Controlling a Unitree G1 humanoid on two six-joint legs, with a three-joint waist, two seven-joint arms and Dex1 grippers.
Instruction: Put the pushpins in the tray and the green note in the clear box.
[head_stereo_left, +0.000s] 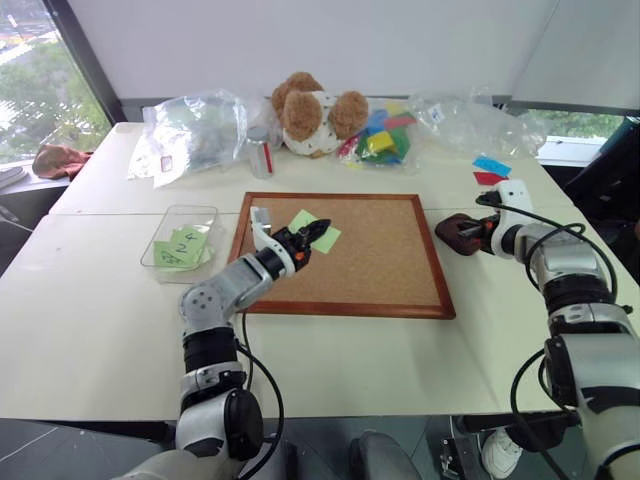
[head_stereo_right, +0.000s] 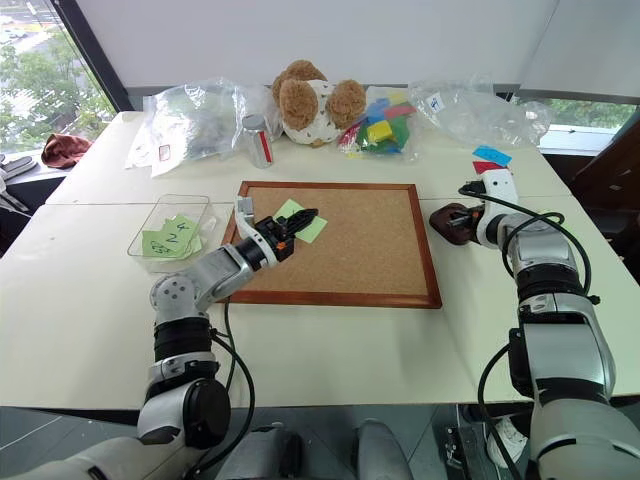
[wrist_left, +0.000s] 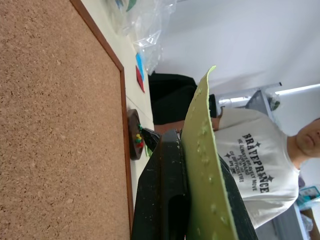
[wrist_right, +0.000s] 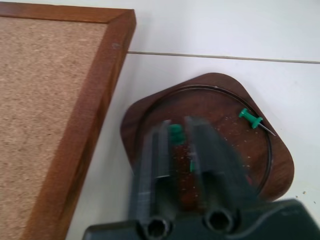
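Cork fills the wood-framed corkboard (head_stereo_left: 345, 252) at the middle of the pale surface (head_stereo_left: 100, 330) in the head views. Over the board's upper left part, the left pincer (head_stereo_left: 318, 233) is clamped on the green note (head_stereo_left: 314, 229), holding the light-green paper up off the cork; in the left wrist view the note (wrist_left: 205, 165) stands edge-on, pressed between the black fingers (wrist_left: 167, 195). Left of the board, the clear box (head_stereo_left: 181, 240) sits on the surface with other green notes inside, marked with handwriting.

At the right of the frame, just past the board's right edge, the right pincer (head_stereo_left: 472, 230) hangs over the tray (head_stereo_left: 455, 235), a small dark reddish-brown dish. In the right wrist view its two fingers (wrist_right: 157, 155) stand slightly apart above the tray (wrist_right: 150, 112), with a green pin between the tips; whether they grip it I cannot tell. Another of the pushpins (wrist_right: 255, 121), green, lies inside the tray near its rim.

Along the top of the head views sit a teddy bear (head_stereo_left: 315, 110) and crinkled plastic bags (head_stereo_left: 195, 130).
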